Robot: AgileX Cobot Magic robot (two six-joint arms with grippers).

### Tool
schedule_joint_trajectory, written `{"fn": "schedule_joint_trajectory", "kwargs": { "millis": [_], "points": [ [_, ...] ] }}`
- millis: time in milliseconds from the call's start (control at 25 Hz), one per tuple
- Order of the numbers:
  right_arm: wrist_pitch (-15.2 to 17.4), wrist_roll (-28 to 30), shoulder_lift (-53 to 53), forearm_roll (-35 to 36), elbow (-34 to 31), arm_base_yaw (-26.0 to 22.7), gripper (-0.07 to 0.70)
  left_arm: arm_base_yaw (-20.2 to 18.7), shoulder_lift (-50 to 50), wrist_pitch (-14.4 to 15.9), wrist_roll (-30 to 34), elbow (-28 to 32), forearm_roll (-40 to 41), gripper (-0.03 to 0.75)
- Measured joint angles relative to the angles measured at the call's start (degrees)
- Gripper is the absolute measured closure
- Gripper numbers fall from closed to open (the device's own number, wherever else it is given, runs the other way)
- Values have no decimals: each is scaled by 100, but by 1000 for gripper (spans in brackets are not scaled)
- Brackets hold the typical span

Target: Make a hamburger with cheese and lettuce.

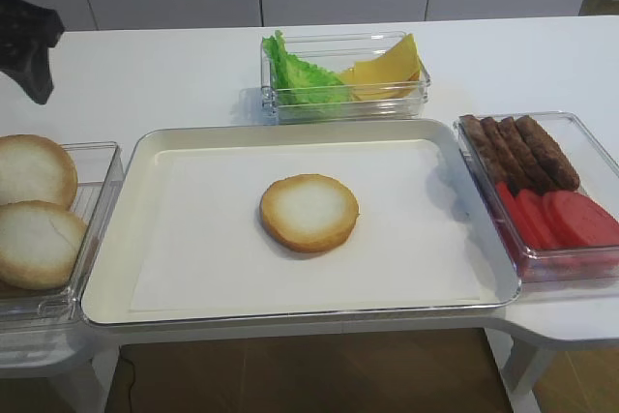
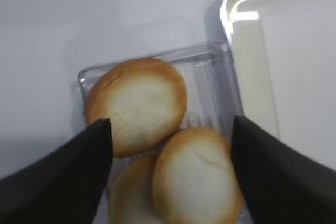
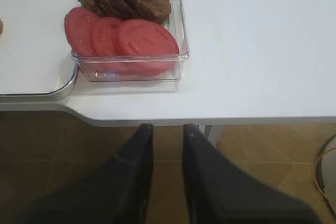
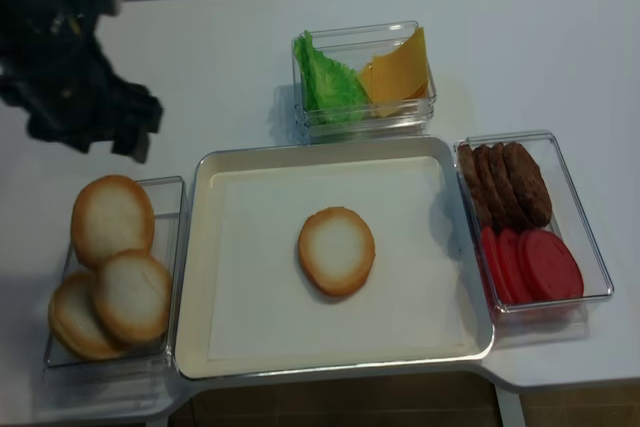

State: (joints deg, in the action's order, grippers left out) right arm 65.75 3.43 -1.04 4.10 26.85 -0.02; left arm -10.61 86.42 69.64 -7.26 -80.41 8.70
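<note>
Cream bun, high view: the hamburger (image 1: 309, 212) was only one flat bun half, lying in the middle of the tray (image 1: 290, 134).
Fillings, high view: the lettuce (image 1: 295, 73) and cheese (image 1: 392, 67) shared a clear box behind the tray, well apart from both arms.
Right wrist view: the right pincer (image 3: 167, 136) was slightly open, holding nothing, low by the tabletop (image 3: 262, 51) edge.
Left wrist view: the left pincer (image 2: 170, 132) was spread wide over the spare buns (image 2: 137, 104), holding nothing.
Second high view: the left arm looked nearer the lettuce, which lay ahead and to its right.
</note>
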Motion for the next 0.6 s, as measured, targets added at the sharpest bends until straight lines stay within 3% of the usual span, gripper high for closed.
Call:
{"fn": "schedule_joint_trajectory", "kwargs": {
  "millis": [360,600],
  "points": [
    [0,0,0,0,0,0,478,885,-618,108,72,261,-2,203],
    [0,0,0,0,0,0,478,1171,-1538,121,72,1259,27,203]
  ]
}}
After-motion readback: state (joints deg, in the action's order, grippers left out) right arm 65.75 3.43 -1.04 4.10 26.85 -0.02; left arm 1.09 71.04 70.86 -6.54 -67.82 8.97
